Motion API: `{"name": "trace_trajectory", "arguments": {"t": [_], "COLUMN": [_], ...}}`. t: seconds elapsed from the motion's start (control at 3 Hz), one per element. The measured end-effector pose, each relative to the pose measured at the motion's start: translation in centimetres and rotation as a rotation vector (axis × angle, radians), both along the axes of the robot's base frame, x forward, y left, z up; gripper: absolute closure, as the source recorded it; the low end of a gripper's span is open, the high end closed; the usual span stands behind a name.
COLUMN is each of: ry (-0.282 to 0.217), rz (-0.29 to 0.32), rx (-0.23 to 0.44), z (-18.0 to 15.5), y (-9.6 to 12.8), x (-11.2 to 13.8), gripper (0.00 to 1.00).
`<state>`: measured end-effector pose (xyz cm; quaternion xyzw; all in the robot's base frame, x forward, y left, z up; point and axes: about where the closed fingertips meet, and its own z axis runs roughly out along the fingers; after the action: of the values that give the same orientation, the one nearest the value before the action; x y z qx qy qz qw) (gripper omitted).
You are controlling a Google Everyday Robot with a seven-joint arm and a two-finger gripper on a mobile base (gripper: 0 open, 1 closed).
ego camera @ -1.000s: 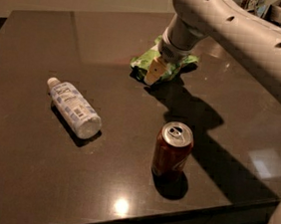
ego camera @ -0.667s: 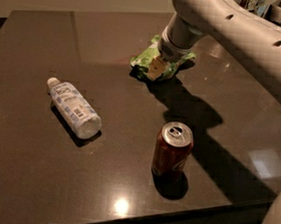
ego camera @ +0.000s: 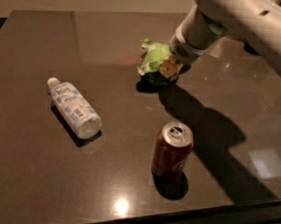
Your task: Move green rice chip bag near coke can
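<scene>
The green rice chip bag (ego camera: 153,58) is crumpled at the far middle of the dark table, with a dark shadow just under it, so it seems to hang slightly above the surface. My gripper (ego camera: 168,68) comes down from the upper right and is shut on the bag's right side; one tan fingertip (ego camera: 170,66) shows against the bag. The coke can (ego camera: 172,151), red-brown with a silver top, stands upright near the front edge, well in front of the bag and a little to its right.
A clear plastic bottle (ego camera: 73,108) with a white cap lies on its side at the left. The dark table (ego camera: 19,171) ends at a front edge close in front of the can. My arm's shadow (ego camera: 203,130) falls to the right of the can.
The bag has bunched up in the gripper and risen slightly off the table. The arm has lifted a little. The can and bottle have not moved.
</scene>
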<state>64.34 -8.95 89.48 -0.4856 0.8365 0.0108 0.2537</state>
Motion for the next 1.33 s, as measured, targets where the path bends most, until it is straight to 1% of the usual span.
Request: {"name": "trace_trajectory", "arguments": {"t": [0.33,0.67,1.0,1.33], "ry": [-0.002,0.027,0.058,0.057], "rz": [0.073,0.181,0.273,0.367], "rx": [0.009,0.023,0.030,0.044], "z": [1.2,1.6,1.0,1.2], "y": [-1.5,-4.7,-6.8,-8.4], "x": [-2.9,-7.4,-10.1,-12.2], "gripper": [1.00,1.00,1.00,1.00]}}
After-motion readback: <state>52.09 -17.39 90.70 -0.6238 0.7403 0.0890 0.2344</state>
